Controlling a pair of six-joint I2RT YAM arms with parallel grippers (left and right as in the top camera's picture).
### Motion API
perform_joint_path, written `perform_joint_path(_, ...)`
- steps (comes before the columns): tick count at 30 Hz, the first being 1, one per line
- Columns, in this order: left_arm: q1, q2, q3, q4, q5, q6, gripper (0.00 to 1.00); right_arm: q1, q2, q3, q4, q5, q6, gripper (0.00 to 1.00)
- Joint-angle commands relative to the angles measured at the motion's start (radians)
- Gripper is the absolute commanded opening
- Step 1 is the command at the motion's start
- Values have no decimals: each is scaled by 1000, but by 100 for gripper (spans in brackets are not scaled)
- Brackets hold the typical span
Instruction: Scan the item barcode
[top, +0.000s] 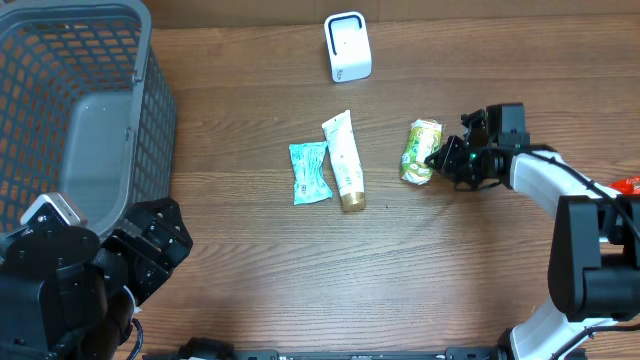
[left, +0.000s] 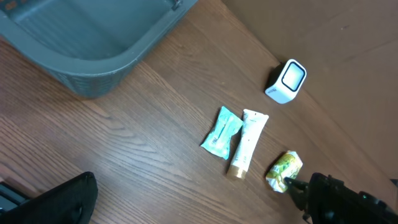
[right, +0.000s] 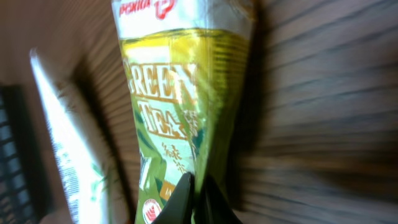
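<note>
A green tea packet (top: 421, 151) lies on the wooden table right of centre. My right gripper (top: 437, 158) reaches it from the right and is shut on its lower edge. In the right wrist view the two black fingertips (right: 182, 198) pinch the packet's (right: 180, 93) foil together at my right gripper (right: 194, 186). The left wrist view shows the same packet (left: 285, 171) with the right gripper (left: 292, 183) on it. A white barcode scanner (top: 348, 47) stands at the back centre. My left gripper (top: 160, 245) hangs open at the front left, far from the packet, holding nothing.
A white tube (top: 345, 160) with a gold cap and a teal packet (top: 309, 172) lie side by side left of the tea packet. A grey mesh basket (top: 75, 110) fills the back left corner. A red object (top: 628, 185) shows at the right edge.
</note>
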Motion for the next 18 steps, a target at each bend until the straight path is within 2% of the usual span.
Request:
perform_joint_path(1,8,2,5,1,0,15,100,21,-28,109,-79,257,-68,4)
perform_joint_path(6,8,2,5,1,0,15,100,124,-42,212,-246,638,-93,4)
perform_joint_path(11,8,2,5,1,0,15,100,282,-40,217,-305,1029,-73,4)
perform_joint_path(14,8,2,5,1,0,15,100,358,-34,212,-312,1100,-57,4)
perform_joint_path(18,8,2,5,1,0,15,100,426,14,212,-317,1084,-5,4)
